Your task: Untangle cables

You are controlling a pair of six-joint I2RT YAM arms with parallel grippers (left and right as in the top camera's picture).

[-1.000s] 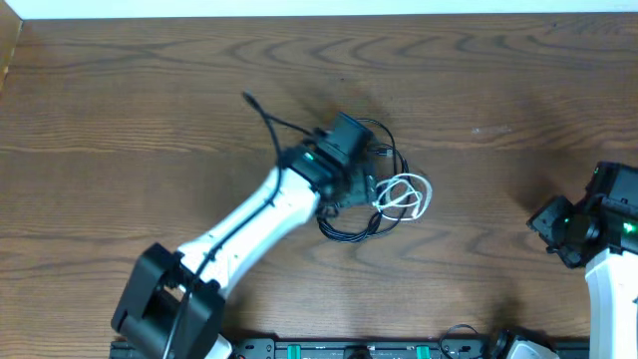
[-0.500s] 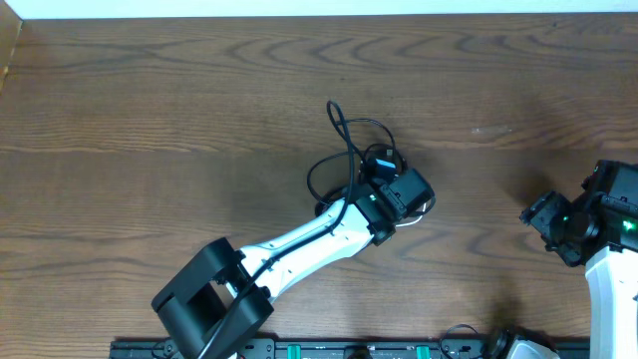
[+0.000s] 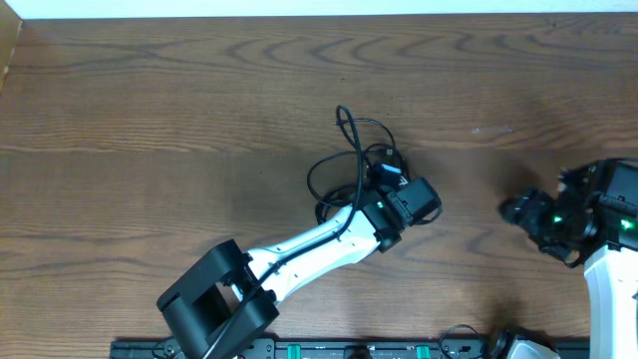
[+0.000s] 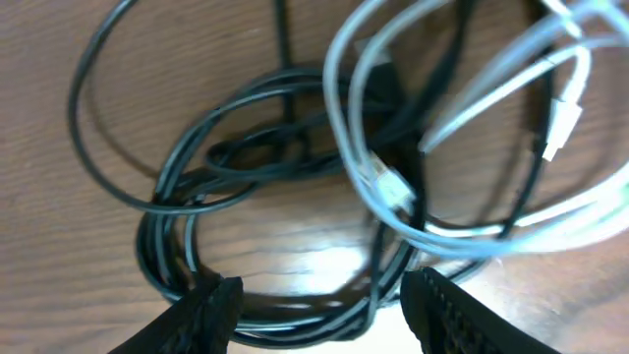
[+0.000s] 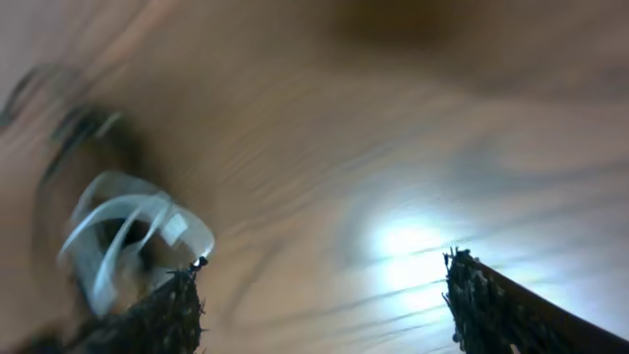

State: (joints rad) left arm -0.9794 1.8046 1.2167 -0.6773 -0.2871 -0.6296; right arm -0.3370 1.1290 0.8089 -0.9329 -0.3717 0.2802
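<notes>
— How is the left gripper seen to be set?
— Its fingers are held partly apart, low over the bundle. Black strands are seen lying in the gap between the tips, but nothing is clamped.
— And just beyond the fingertips?
— The black cables are found coiled in several overlapping loops on the wood. The white cable is laid across their right side, its loops crossing the black ones. One of its small plugs is seen near the middle of the tangle.
— Where is the bundle placed on the table?
— From overhead it is seen about the centre, slightly right, partly covered by the left gripper. One black end is stretched away towards the far edge.
— What is shown of the right gripper?
— It is held well apart from the bundle, towards the table's right edge. Its jaws are spread wide and nothing is held. In its own blurred view the white loops are made out at the left, beyond the left fingertip.
</notes>
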